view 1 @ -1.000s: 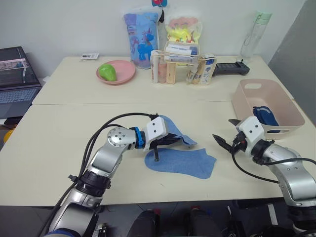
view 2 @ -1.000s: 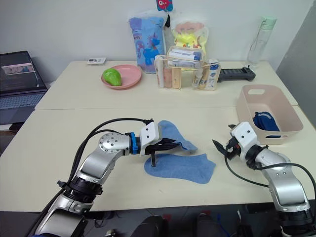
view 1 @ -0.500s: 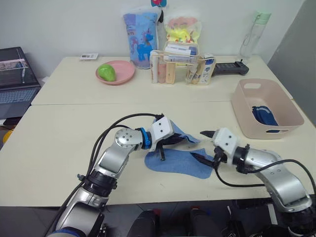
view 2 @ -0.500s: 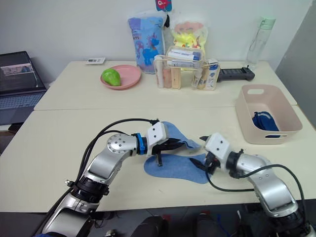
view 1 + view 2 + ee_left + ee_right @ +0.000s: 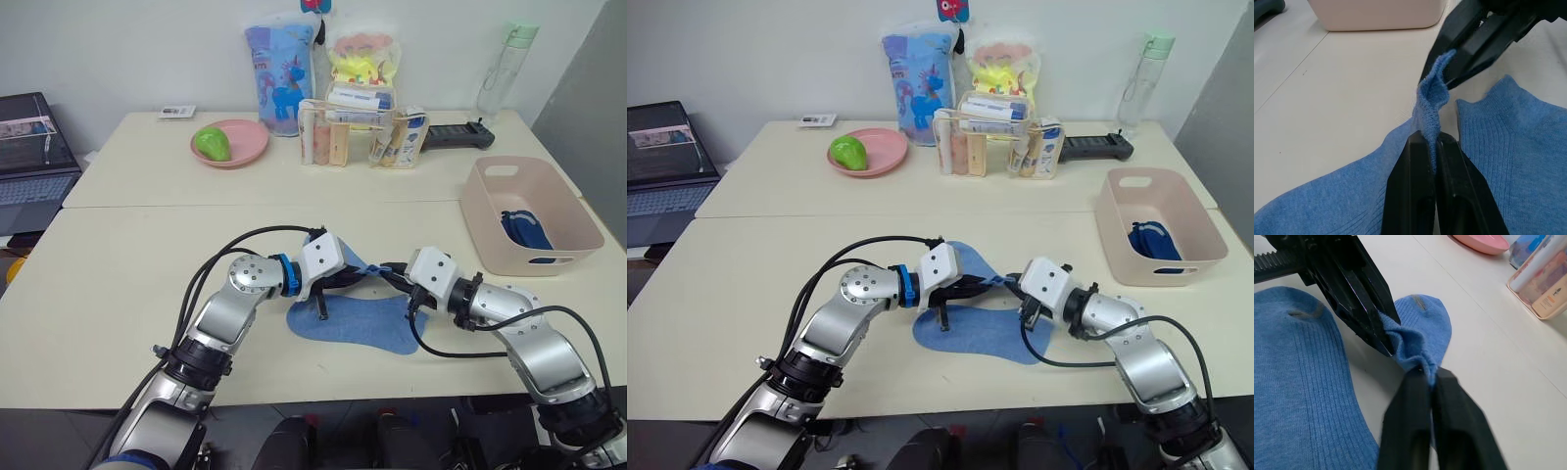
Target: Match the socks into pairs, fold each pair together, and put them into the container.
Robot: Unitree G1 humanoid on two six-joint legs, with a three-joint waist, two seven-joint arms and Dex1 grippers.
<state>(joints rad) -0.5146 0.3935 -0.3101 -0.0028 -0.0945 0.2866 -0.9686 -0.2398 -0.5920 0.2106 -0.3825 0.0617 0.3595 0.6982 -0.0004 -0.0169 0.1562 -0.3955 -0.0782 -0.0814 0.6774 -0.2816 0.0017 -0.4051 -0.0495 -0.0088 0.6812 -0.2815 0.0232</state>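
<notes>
One light blue sock [image 5: 364, 269] is hanging pinched at mid-table, lifted over its flat mate [image 5: 358, 324] on the table [image 5: 118, 284]. The left gripper [image 5: 1431, 147] is clamping one edge with jaws closed, and the right gripper [image 5: 1430, 377] is clamping the same sock, jaws closed. The pink container [image 5: 490, 211] is sitting well right, with a dark navy pair [image 5: 522, 230] inside.
</notes>
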